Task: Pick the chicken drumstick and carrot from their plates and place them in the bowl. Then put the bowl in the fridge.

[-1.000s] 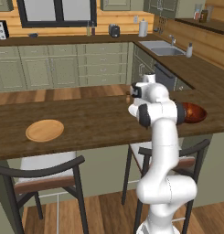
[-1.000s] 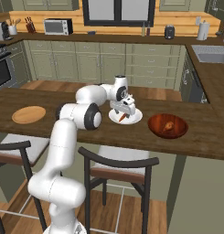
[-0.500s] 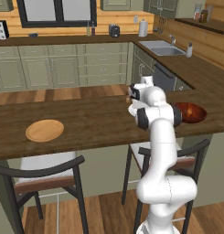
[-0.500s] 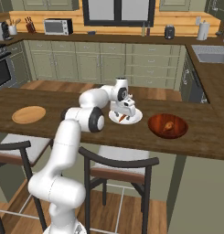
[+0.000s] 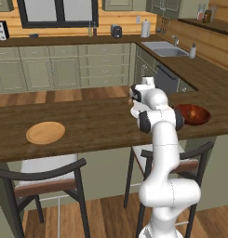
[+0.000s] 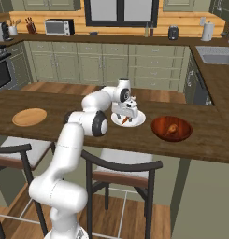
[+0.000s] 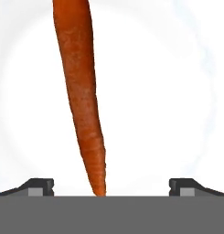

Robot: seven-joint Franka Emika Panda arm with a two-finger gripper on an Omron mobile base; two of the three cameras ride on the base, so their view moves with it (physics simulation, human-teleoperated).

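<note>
Carrot [image 7: 81,91] slim, tapered, faintly ridged, on smooth white plate [image 7: 177,91].

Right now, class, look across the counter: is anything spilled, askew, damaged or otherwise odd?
Nothing stands out. The carrot lies whole on the white plate, the chicken drumstick sits inside the bowl, and the wooden plate lies flat and bare. The gripper hangs open over the carrot.
</note>
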